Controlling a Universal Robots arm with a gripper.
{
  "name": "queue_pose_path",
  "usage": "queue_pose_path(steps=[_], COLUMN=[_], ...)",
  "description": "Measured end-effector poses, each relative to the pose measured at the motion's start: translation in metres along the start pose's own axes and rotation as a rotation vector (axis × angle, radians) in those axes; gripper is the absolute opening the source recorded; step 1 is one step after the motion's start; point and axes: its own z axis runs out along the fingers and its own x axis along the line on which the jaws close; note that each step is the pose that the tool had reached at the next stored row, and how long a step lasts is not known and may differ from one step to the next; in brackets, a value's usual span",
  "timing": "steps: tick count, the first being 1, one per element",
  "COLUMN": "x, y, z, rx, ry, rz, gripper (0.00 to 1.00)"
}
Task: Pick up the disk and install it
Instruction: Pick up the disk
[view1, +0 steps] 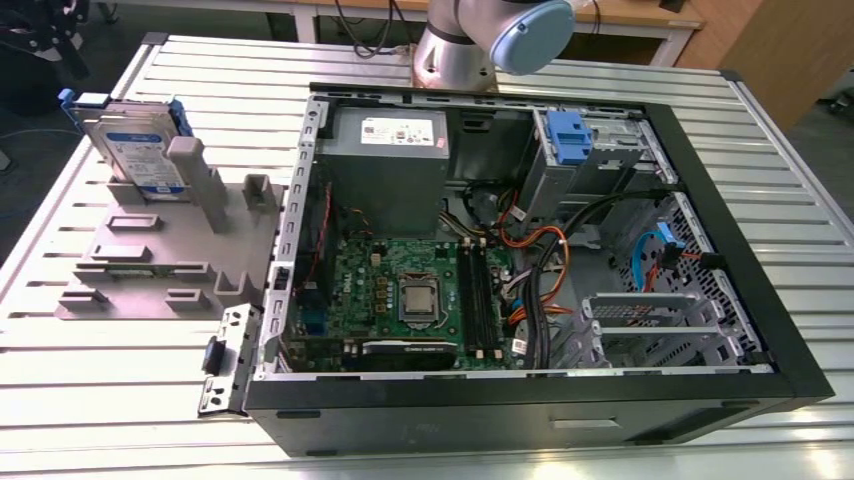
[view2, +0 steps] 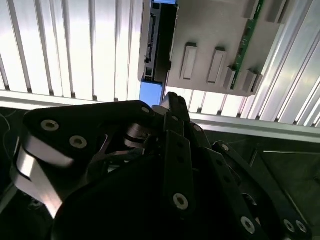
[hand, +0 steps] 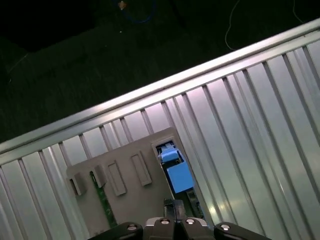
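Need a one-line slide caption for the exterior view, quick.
Disk stands upright in the grey holder on the table, at the exterior view's left of the open computer case.

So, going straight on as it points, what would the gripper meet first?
Probably the disk, its blue carrier end just ahead of the gripper, standing in the grey holder; depth unclear.

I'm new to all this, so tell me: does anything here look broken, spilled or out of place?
Nothing stands out. The disk stands on edge in its grey rack, and the open computer case sits flat on the slatted table.
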Motion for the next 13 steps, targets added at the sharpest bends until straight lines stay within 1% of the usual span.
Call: queue_pose_path(steps=[4,9,13], x=[0.0,0.0,0.0], y=[0.0,0.0,0.0], z=[0.0001,0.0,0.0], rx=[-0.0008,-0.0017,-0.0022], ry=[0.0003,0.0007,0.0009], rz=[-0.061,-0.116,-0.153], gripper=[0.11,0.11,0.11])
